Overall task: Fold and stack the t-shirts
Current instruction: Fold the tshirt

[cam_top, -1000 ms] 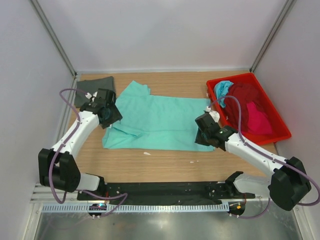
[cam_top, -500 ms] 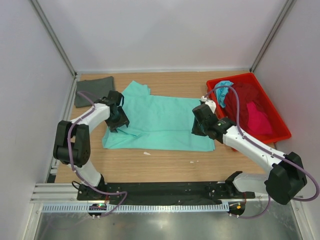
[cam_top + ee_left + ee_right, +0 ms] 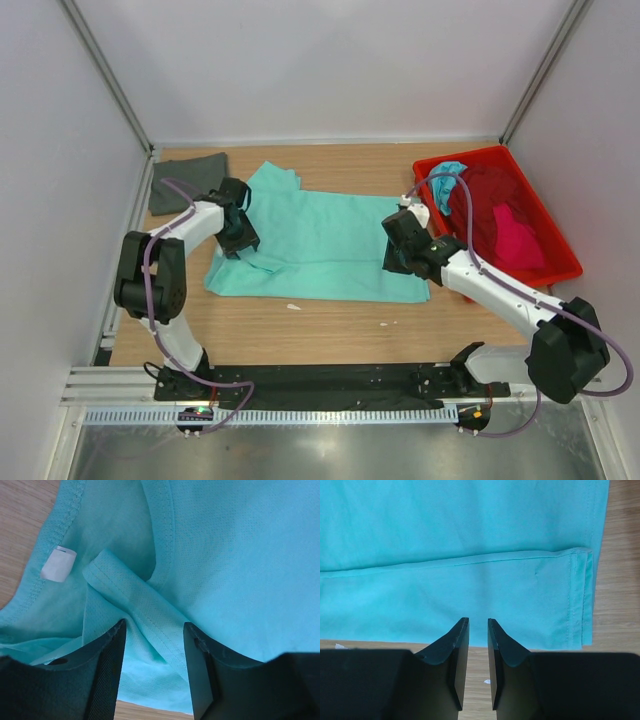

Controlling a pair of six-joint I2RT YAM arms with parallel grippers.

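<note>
The step in hand looks like tidying the rumpled collar end of the mint shirt [image 3: 320,235], which lies partly folded on the table [image 3: 330,325] under both grippers, and one fold along its length is already made. Its long axis runs from one hand to the other, with the collar [image 3: 65,517] and label [image 3: 59,563] at the left hand's end and the hem [image 3: 580,595] at the right hand's end. The left gripper [image 3: 154,625] is partly open and released. It sits low over the cloth just beside the collar, and a rumpled ridge of fabric runs up between its fingers, not pinched. The right gripper [image 3: 477,621] has its fingers nearly together with a slim gap. Flat cloth lies just ahead of its tips, the near edge of the shirt runs under them, and the hem corner lies off to one side. I see nothing caught in it, and the cloth there shows no bunching. As I judge it, the next move takes the right hand over to the collar end, beside the left hand, while the shirt stays on the table. A grey shirt [image 3: 188,182] lies beyond the left hand, close beside the mint one. The tray [image 3: 470,153] with more shirts is beyond the right hand.
</note>
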